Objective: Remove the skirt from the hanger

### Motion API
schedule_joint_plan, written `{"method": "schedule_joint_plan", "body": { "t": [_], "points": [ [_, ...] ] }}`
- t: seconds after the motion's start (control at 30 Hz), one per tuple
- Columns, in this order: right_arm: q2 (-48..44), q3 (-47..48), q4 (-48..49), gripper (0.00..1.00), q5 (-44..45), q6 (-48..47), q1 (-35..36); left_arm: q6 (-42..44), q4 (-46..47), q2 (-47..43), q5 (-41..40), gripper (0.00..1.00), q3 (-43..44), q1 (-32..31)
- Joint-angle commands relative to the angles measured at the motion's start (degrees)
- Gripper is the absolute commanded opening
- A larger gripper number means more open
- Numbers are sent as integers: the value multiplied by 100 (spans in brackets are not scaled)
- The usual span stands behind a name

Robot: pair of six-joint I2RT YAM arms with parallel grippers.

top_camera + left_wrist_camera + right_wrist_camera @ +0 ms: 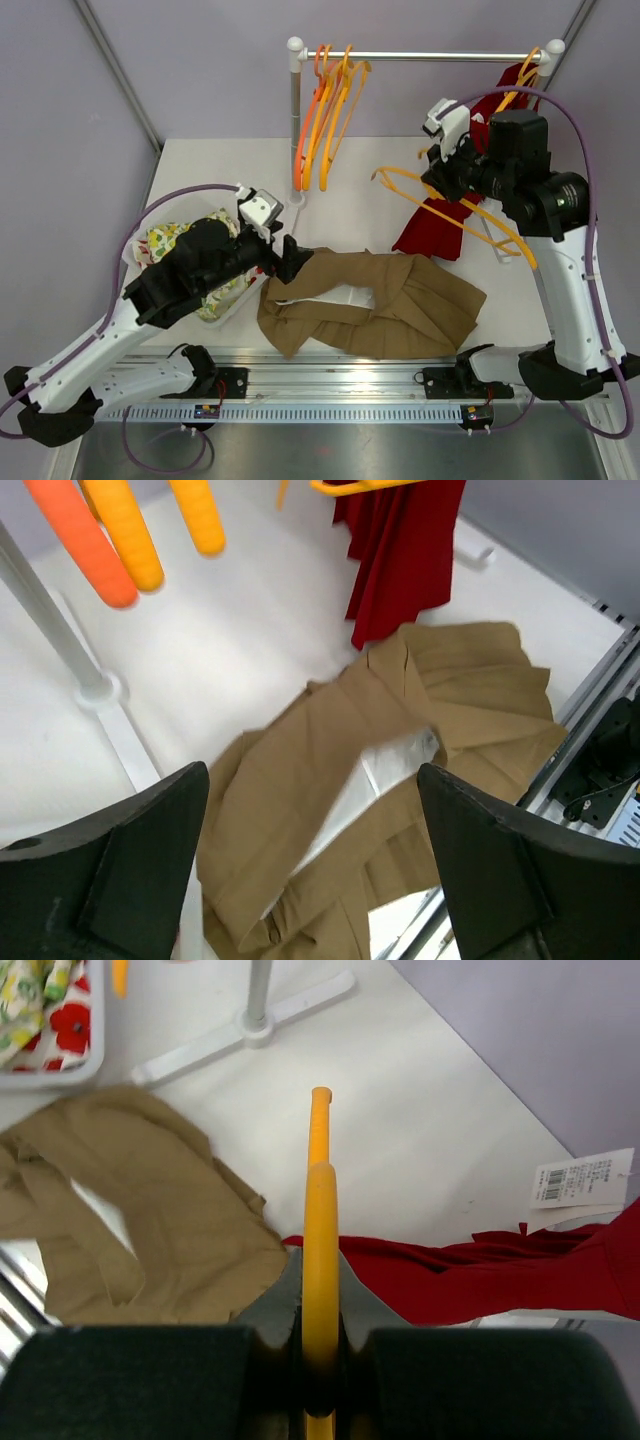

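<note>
Hovering at left, the L gripper [290, 260] is held high w/ fingers spread wide & empty, over the left end of the tan skirt [380, 305]. The skirt is lying crumpled on the table [230, 170], free of any hanger, so the job is looking basically done. Prob. only parking the hanger is remaining. At right, the R gripper [320, 1360] is pinching the yellow hanger [319, 1210], arm raised, holding it tilted above a red garment [435, 228].
</note>
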Motion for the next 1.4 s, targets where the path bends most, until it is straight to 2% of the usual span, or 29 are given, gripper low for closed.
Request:
{"method": "schedule_joint_plan", "body": {
  "t": [0.0,0.23,0.5,0.93,1.37],
  "points": [
    [242,547,1069,0,733,1090,-36,456,678,-455,298,90,-202,13],
    [1596,2024,1386,0,1884,1592,-36,106,686,-1080,201,93,-668,13],
    [2677,3167,1790,0,2194,1865,-300,-211,819,-1643,219,95,-1081,13],
    [3057,3309,2862,0,2370,2102,-406,-387,924,-1740,227,96,-1301,13],
    [3496,3089,2942,0,2256,2181,-590,-501,1029,-1767,324,96,-1433,13]
  ]
}}
